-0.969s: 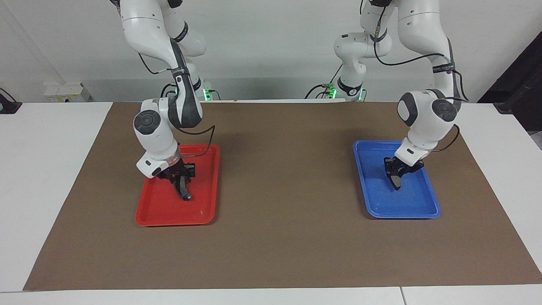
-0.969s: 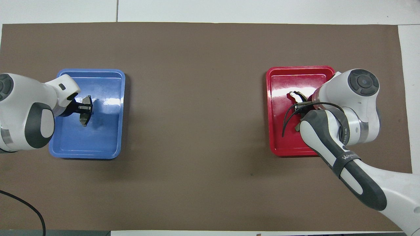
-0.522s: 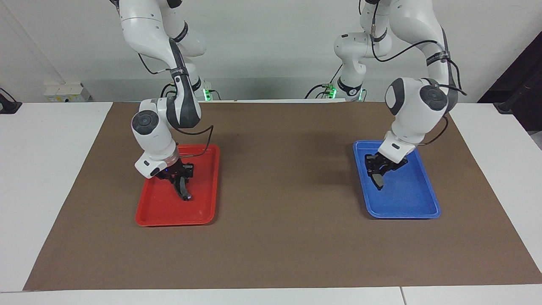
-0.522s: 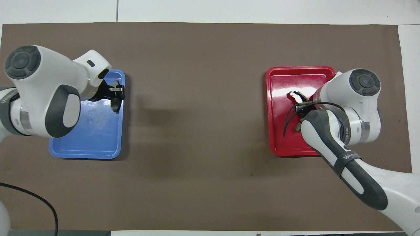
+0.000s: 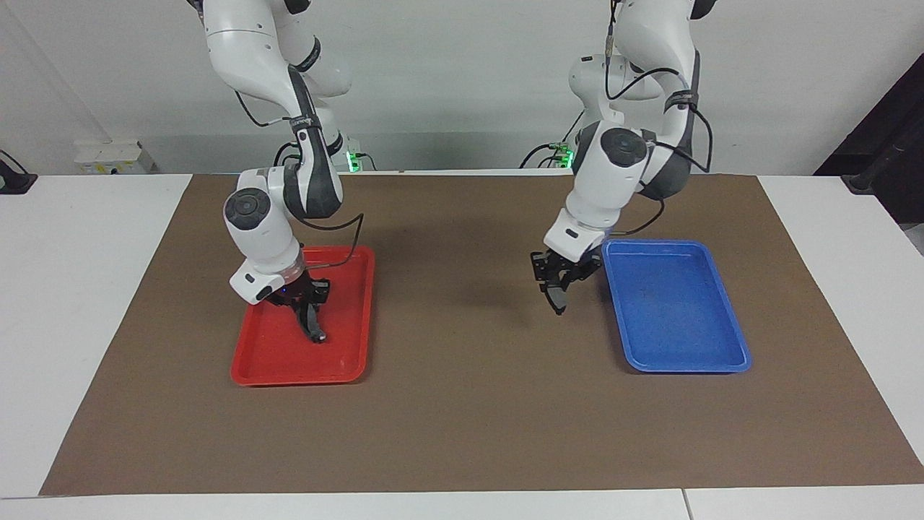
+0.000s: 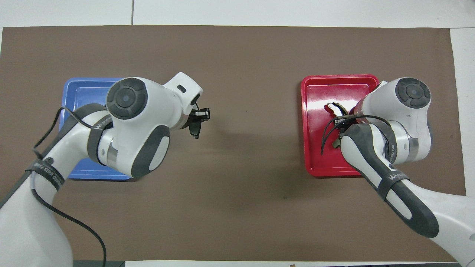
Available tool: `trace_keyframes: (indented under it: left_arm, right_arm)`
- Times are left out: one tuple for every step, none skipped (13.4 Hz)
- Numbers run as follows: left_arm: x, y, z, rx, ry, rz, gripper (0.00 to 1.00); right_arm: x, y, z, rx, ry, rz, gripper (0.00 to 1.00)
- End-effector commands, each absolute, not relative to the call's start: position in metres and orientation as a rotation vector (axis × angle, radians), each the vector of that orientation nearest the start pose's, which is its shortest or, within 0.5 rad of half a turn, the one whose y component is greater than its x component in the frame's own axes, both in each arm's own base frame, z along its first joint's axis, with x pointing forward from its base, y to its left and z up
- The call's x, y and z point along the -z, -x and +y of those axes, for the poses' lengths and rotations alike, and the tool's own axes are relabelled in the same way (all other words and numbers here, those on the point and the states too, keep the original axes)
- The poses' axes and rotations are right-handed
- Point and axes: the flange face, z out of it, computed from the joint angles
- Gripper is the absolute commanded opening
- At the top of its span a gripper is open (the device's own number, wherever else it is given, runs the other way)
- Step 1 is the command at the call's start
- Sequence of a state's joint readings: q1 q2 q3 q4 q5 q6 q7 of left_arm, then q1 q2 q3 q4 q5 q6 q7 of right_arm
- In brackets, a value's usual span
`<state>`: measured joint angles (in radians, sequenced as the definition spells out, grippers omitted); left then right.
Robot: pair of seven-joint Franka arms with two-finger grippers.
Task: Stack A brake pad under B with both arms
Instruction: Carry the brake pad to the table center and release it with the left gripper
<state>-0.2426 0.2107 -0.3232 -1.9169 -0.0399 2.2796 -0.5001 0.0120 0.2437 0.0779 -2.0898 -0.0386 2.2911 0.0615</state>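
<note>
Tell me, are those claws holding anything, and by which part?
The left gripper holds the short brake pad by its upper end. The right gripper grips the curved piece in the red tray.

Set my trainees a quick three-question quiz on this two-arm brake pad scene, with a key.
1. True or false: the left gripper holds the A brake pad over the blue tray.
2. Which tray is B in? a) the blue tray b) the red tray c) neither
3. Fill in: the right gripper is shut on ___.

Key: 1 false, it is over the brown mat; 2 b; 3 B.
</note>
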Motion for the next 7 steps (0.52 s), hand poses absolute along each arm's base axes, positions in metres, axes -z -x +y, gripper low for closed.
trace_keyframes:
  left_arm:
    - [-0.392,-0.51,-0.367,0.231,3.335,0.047,0.01]
    - [-0.385,-0.499,-0.385,0.23,3.333,0.075,0.01]
    - [-0.371,-0.494,-0.397,0.228,3.298,0.123,0.01]
    - [-0.361,-0.488,-0.407,0.268,3.252,0.16,0.02]
    - [-0.345,-0.484,-0.418,0.331,3.216,0.162,0.02]
    - [-0.334,-0.484,-0.422,0.354,3.204,0.141,0.03]
    - [-0.329,-0.484,-0.424,0.357,3.197,0.139,0.03]
  right_arm:
    - [-0.332,-0.586,0.048,-0.086,3.152,-0.122,0.0]
    - [-0.347,-0.591,0.046,-0.098,3.156,-0.123,0.0]
    - [-0.358,-0.595,0.047,-0.113,3.157,-0.144,0.0]
    - [-0.369,-0.598,0.047,-0.123,3.157,-0.154,0.0]
    - [-0.379,-0.6,0.045,-0.137,3.157,-0.149,0.0]
    - [-0.389,-0.602,0.044,-0.15,3.15,-0.138,0.0]
    - [-0.397,-0.603,0.043,-0.177,3.147,-0.132,0.0]
